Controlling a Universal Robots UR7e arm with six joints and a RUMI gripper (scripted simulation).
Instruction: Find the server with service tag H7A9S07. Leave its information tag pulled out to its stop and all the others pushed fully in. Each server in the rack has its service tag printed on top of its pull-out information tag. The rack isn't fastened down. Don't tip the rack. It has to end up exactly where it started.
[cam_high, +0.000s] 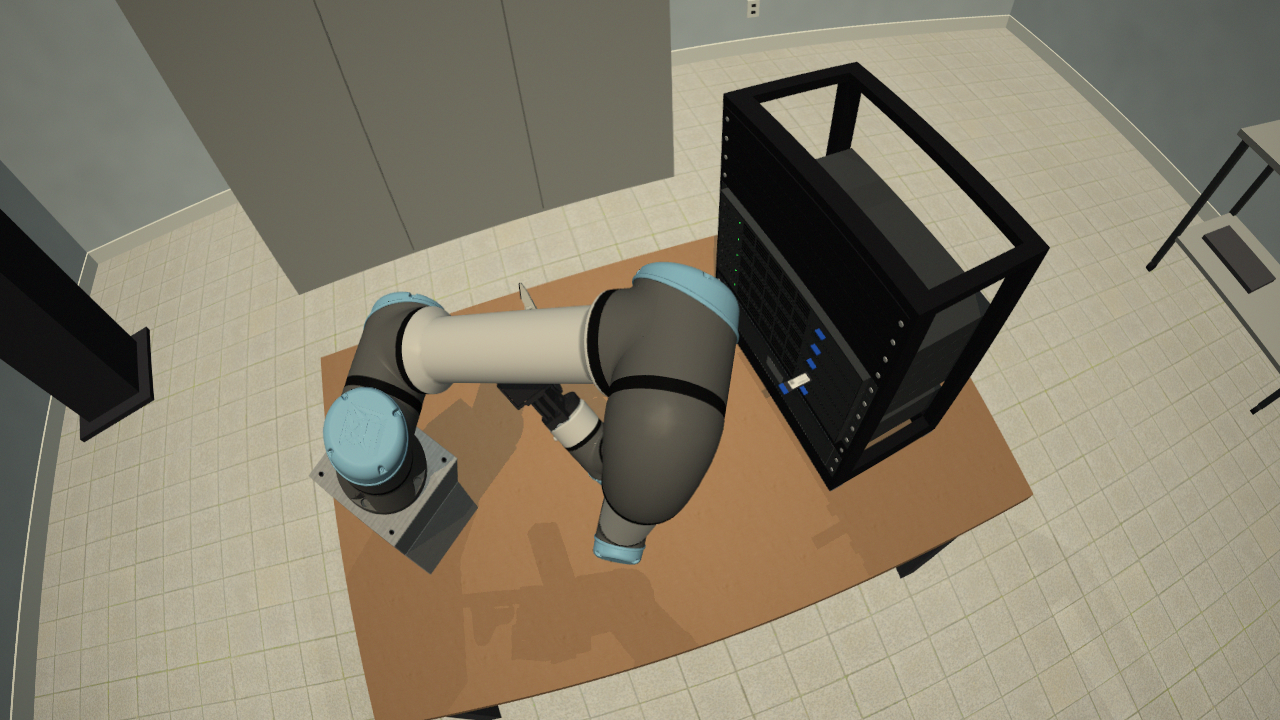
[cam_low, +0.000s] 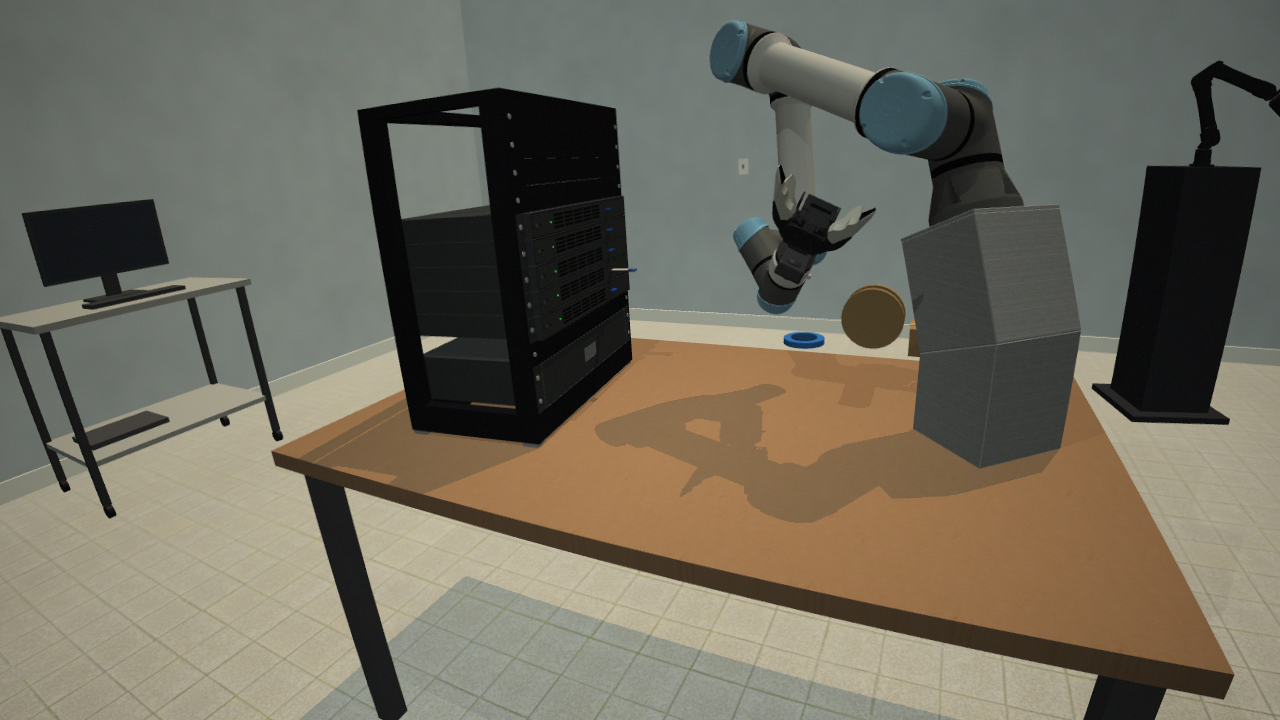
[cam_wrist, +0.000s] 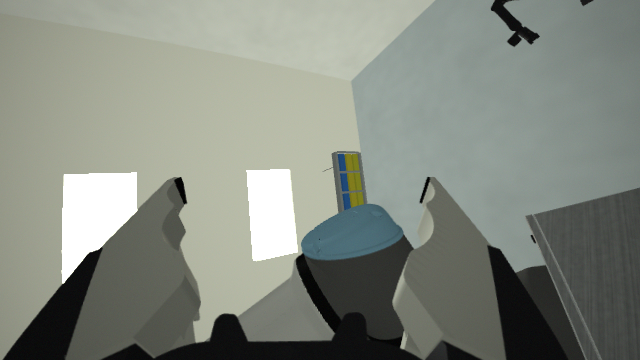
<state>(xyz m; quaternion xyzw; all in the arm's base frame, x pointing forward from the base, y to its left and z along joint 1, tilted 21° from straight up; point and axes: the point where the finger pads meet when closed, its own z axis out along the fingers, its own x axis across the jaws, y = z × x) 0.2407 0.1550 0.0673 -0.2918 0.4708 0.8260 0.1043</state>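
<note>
So the arm (cam_high: 514, 344) (cam_low: 814, 80) (cam_wrist: 357, 270) had cream tubes, dark grey joints, black rings and light blue caps, pretty neat.

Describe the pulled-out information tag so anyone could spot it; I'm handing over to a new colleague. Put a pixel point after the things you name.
On the wooden table (cam_high: 760, 555) (cam_low: 805, 555) stands a tall black open-frame rack (cam_high: 984, 201) (cam_low: 499, 268). On its front, look along the column of small blue tabs. The pulled-out information tag (cam_high: 798, 381) (cam_low: 621, 269) is the one showing a white strip behind its blue end; its neighbours show only blue.
</note>
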